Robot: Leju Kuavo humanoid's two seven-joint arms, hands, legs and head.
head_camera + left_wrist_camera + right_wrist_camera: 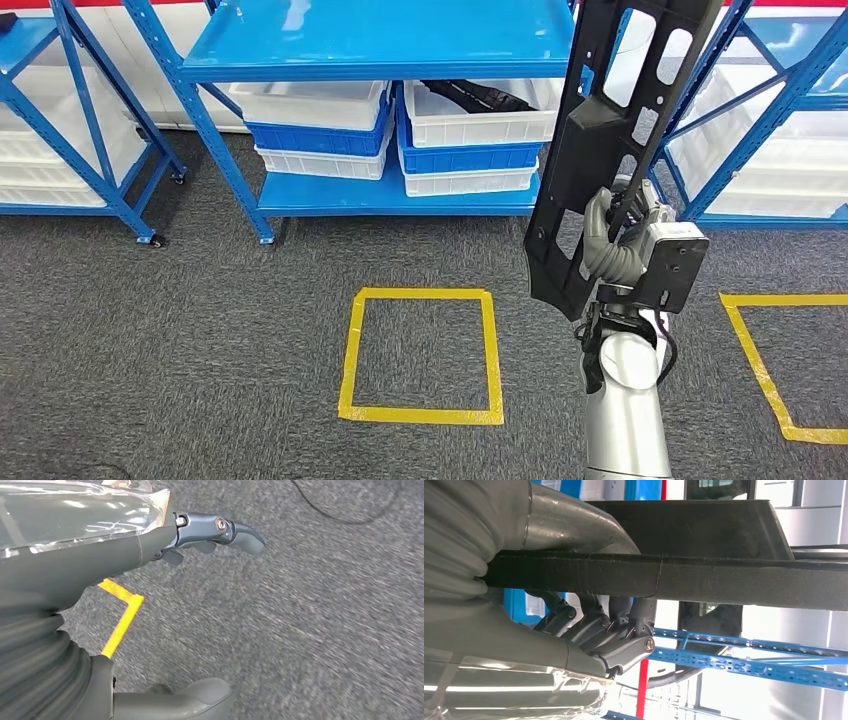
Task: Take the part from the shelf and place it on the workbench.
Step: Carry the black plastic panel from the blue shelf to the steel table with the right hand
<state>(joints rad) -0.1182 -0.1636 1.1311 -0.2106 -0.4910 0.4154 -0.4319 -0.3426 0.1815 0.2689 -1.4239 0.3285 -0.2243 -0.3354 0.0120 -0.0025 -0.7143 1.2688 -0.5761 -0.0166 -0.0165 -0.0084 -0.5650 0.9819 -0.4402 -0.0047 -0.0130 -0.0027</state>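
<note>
The part (600,130) is a long black frame with cut-out openings. It stands nearly upright in front of the shelves, and my right hand (612,240) grips it near its lower half. In the right wrist view the dark fingers (599,630) curl around the part's black bar (724,580). My left hand (100,560) hangs over grey carpet, with its finger (225,532) and thumb (190,700) apart and nothing between them.
A blue shelf (380,45) stands ahead with stacked white and blue bins (320,130); one bin (480,100) holds another black part. More blue racks stand at left (70,150) and right (790,110). Yellow tape squares (420,355) (770,370) mark the carpet.
</note>
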